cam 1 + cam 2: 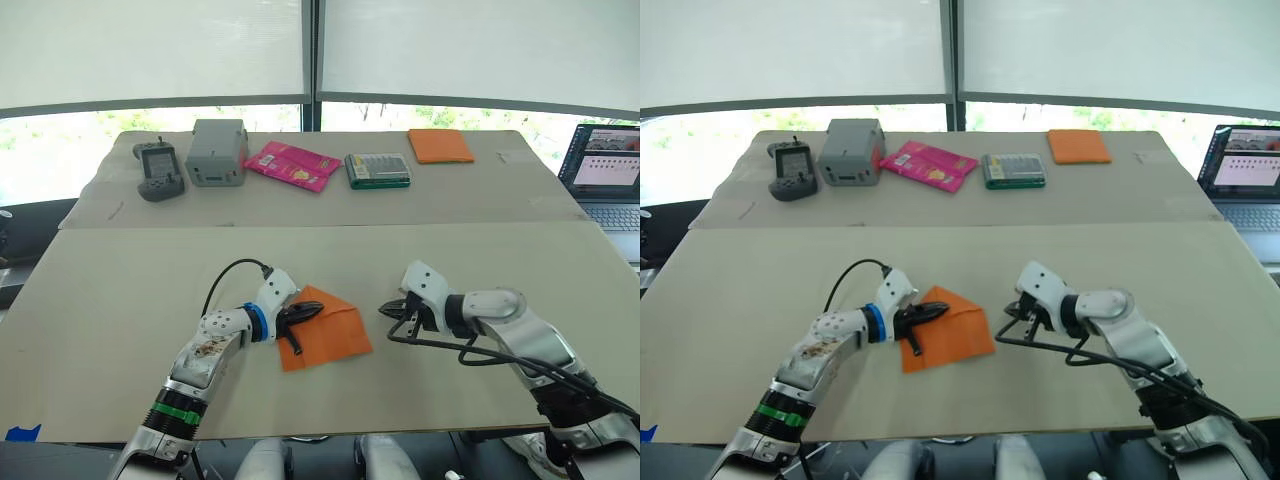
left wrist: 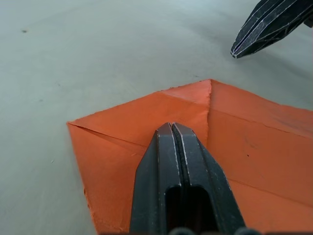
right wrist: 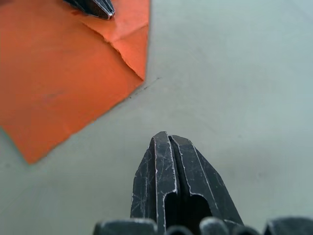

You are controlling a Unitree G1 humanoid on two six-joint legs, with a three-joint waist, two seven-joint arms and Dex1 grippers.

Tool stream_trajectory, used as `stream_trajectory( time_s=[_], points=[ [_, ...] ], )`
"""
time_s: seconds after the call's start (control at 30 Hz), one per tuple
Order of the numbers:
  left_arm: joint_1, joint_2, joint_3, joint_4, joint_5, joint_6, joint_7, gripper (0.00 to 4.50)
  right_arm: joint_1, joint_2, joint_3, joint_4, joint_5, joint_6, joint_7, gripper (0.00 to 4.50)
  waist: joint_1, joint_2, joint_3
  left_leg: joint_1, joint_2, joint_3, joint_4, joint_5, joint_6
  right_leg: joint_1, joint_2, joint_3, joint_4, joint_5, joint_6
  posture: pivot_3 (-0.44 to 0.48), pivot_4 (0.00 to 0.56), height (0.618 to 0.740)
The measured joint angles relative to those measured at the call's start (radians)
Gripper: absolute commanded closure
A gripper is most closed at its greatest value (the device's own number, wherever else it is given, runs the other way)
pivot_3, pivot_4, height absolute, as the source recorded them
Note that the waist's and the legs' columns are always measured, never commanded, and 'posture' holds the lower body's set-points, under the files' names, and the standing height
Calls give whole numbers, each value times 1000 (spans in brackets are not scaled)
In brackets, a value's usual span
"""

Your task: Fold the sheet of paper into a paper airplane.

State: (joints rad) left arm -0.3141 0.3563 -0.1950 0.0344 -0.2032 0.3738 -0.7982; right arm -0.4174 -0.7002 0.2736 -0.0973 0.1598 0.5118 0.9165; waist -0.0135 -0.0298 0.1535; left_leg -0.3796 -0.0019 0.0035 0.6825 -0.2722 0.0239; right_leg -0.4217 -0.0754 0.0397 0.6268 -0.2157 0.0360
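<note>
the sheet of paper [image 1: 325,330], partly folded, lies flat on the surface [image 1: 120,300] under my left gripper [image 1: 310,312], fingers clenched, tip pressing the flap. my right gripper [image 1: 388,308], also clenched, sits just beside its edge. i'd run the crease slowly, keeping pressure even.
</note>
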Motion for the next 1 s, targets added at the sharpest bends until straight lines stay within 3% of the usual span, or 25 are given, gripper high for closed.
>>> stream_trajectory(
  time_s=[0.07, 0.17, 0.3, 0.5, 0.57, 0.67, 1.0],
  points=[
    [2, -1, 0, -2, 0, 0, 1, 4500, -1, 0, -5, 0, 23, 12, 37, 4197, 1, 0, 0, 0, 0, 0, 0, 0, 0, 0, 0, 0, 0, 0, 0, 0, 150, 740],
    [5, -3, 0, -7, 0, -1, 2, 4500, 39, -6, -63, -85, 163, 187, 83, 3277, 2, 0, 0, -1, 0, -1, 0, 0, 0, 0, -1, 0, 0, 0, 0, 0, 150, 740],
    [9, -3, 3, -10, 1, 0, 4, 4500, 149, 64, -206, -252, 417, 476, 35, 1874, 4, 0, 0, -2, 1, -2, 0, 0, 1, 0, -1, 0, 0, 0, 0, 0, 150, 740],
    [13, -4, 3, -10, 1, -3, 2, 4500, 404, 257, -364, -458, 508, 708, -265, 1874, 11, 1, 0, -3, 0, -2, 0, 0, 0, -1, -2, 0, 1, 0, 0, 0, 150, 740],
    [12, -5, 1, -6, 1, -3, 2, 4500, 350, 350, -466, -461, 556, 913, -332, 1874, 3, 1, -1, -2, 1, -1, 2, 0, 1, 1, -1, 1, 1, 1, 0, 0, 150, 740],
    [12, -9, -5, -6, 1, -5, -3, 4500, 313, 388, -563, -402, 716, 1071, -428, 1874, 6, 1, -1, -2, 0, -2, 2, 1, 2, 1, -1, 0, 0, 1, 0, 0, 150, 740],
    [7, -10, -6, 0, 5, -8, -3, 4500, 173, 556, -778, -25, 1199, 1096, -1038, 1874, 0, 1, -1, -2, 0, -1, 1, 2, 3, 1, -1, 1, 1, 2, 0, 0, 150, 740]
  ],
)
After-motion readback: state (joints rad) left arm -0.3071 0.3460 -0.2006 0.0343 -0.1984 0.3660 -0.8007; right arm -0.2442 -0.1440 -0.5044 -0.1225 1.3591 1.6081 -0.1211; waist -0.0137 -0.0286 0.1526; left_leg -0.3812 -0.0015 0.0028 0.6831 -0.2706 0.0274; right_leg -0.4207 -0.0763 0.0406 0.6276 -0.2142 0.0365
